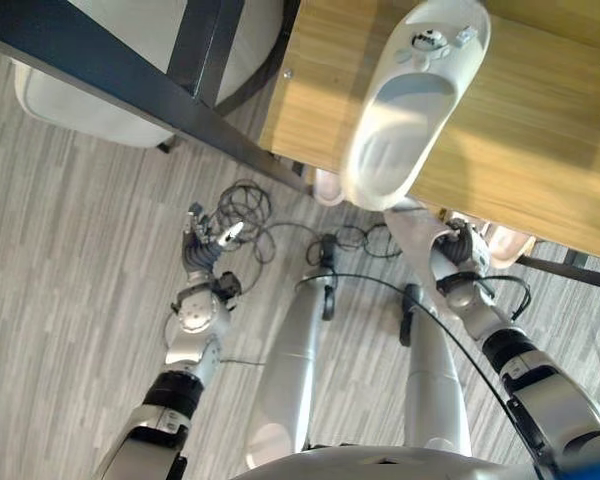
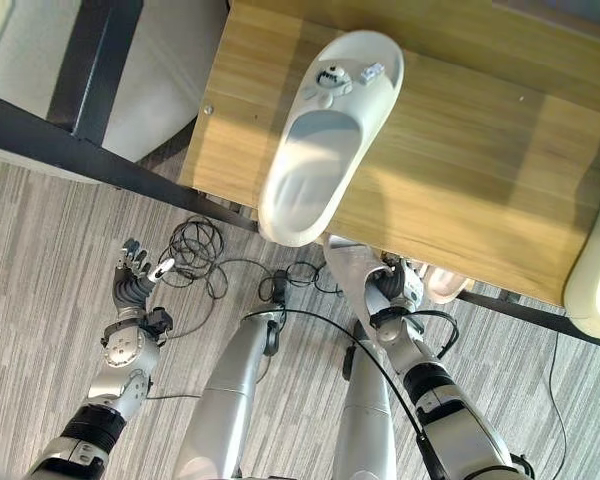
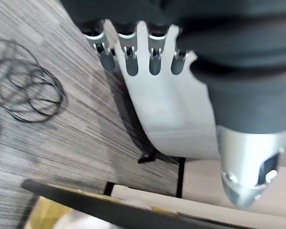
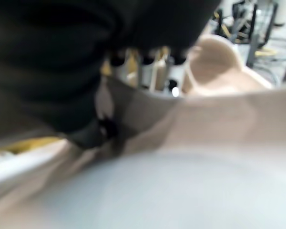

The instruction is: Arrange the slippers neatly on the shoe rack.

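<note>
White slipper point(image 2: 325, 135) on shelf point(image 2: 460, 150), overhanging edge | left hand point(image 2: 132, 272) loose; right hand point(image 2: 395, 285) grips pale slipper point(image 4: 214, 71)

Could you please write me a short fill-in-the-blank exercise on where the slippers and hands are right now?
1. The white slipper lies on the rack's ____ top shelf.
2. Its heel sticks out past the shelf's ____.
3. The right hand is below the shelf, beside a ____ slipper.
4. The left hand hangs over the ____, holding nothing.

Missing words: wooden; edge; pink; floor
</note>
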{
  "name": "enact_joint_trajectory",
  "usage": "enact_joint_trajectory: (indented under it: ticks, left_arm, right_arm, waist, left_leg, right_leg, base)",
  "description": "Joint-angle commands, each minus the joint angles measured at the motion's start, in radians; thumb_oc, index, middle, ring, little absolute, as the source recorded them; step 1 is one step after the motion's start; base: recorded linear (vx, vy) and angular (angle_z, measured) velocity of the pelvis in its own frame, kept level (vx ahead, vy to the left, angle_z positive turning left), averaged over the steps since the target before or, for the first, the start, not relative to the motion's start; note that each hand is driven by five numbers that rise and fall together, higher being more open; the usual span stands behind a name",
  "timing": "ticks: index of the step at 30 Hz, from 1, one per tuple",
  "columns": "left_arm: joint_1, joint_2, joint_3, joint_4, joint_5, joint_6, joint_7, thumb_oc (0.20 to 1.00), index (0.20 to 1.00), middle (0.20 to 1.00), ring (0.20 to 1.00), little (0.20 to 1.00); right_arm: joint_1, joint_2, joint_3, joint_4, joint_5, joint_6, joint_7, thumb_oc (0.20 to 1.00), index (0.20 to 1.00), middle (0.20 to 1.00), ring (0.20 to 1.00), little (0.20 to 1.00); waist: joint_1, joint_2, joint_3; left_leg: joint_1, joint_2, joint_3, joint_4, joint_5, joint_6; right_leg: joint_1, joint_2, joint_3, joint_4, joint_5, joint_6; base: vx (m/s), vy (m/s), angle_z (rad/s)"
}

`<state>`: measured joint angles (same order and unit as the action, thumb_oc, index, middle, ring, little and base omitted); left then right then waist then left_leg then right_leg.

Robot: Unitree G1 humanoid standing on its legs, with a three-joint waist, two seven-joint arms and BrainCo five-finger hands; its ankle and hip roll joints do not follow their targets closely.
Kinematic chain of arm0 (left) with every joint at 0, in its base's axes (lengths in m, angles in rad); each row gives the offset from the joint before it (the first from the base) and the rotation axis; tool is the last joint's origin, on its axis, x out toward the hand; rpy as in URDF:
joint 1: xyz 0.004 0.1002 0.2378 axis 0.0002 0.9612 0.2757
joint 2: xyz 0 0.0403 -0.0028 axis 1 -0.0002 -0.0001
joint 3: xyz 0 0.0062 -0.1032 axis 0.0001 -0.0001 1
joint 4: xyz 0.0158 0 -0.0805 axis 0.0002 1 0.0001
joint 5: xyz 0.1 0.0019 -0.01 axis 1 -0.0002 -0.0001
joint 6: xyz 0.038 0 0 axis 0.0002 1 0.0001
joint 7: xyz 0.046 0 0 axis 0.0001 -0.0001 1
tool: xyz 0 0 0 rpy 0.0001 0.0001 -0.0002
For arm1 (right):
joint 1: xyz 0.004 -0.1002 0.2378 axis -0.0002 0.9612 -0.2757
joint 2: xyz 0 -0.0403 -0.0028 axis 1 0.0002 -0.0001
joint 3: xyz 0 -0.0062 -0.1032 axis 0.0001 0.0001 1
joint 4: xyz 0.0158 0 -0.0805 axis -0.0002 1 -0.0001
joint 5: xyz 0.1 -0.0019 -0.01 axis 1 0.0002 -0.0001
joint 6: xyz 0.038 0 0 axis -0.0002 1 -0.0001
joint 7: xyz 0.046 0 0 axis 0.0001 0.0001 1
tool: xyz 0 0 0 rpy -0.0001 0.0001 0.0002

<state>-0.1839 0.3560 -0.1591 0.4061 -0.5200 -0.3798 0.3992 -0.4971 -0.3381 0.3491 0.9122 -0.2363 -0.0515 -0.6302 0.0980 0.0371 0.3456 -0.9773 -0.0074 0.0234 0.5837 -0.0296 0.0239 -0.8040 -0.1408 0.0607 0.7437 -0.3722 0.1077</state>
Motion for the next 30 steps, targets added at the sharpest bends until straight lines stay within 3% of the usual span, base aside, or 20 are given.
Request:
enact_joint_trajectory:
  ticks: [1,7,11,20,30]
  left_arm:
    - [0.01,-0.006,-0.003,-0.027,-0.003,-0.057,0.01,1.0,1.0,1.0,1.0,1.0]
    - [0.036,-0.024,-0.013,-0.023,-0.062,-0.038,0.002,1.0,1.0,1.0,1.0,1.0]
    - [0.041,-0.042,-0.018,0.002,-0.109,-0.026,-0.001,1.0,1.0,1.0,1.0,1.0]
    - [0.033,-0.046,-0.039,0.035,-0.141,-0.015,-0.007,1.0,1.0,1.0,1.0,1.0]
    - [0.028,-0.035,-0.037,0.026,-0.168,-0.021,-0.038,1.0,1.0,1.0,1.0,1.0]
  right_arm:
    - [0.028,-0.035,-0.013,-0.016,0.023,-0.027,-0.003,0.2,0.2,0.2,0.2,0.2]
    - [0.074,-0.033,-0.003,-0.03,0.026,-0.012,0.002,0.2,0.2,0.2,0.2,0.2]
    - [0.09,-0.025,0.002,-0.038,0.026,-0.007,-0.007,0.2,0.2,0.2,0.2,0.2]
    - [0.066,-0.028,-0.019,-0.048,0.062,-0.005,-0.06,0.2,0.2,0.2,0.2,0.2]
    - [-0.025,-0.056,-0.065,-0.103,0.112,-0.031,-0.083,0.2,0.2,0.2,0.2,0.2]
  waist:
    - [0.007,0.032,-0.006]
    - [0.001,0.008,0.029]
    - [-0.002,-0.005,0.041]
    - [0.001,-0.002,0.024]
    - [0.017,-0.005,-0.007]
  left_leg:
    - [-0.029,-0.002,-0.07,0.05,-0.101,-0.038]
    - [-0.107,0.01,-0.113,0.255,-0.144,-0.044]
    - [-0.167,0.007,-0.152,0.321,-0.156,-0.05]
    - [-0.253,-0.002,-0.18,0.353,-0.153,-0.053]
    - [-0.287,-0.014,-0.175,0.319,-0.138,-0.057]
  right_leg:
    - [0.045,0.032,-0.037,0.028,-0.046,-0.046]
    - [-0.025,0.051,-0.081,0.228,-0.104,-0.063]
    - [-0.083,0.052,-0.105,0.31,-0.141,-0.077]
    - [-0.169,0.036,-0.123,0.374,-0.176,-0.107]
    - [-0.211,0.024,-0.128,0.373,-0.188,-0.116]
  base:
    - [-0.04,-0.08,0.13]
    - [-0.01,-0.076,0.12]
    - [-0.09,-0.062,0.1]
    - [-0.04,-0.009,0.09]
    - [0.0,0.005,0.03]
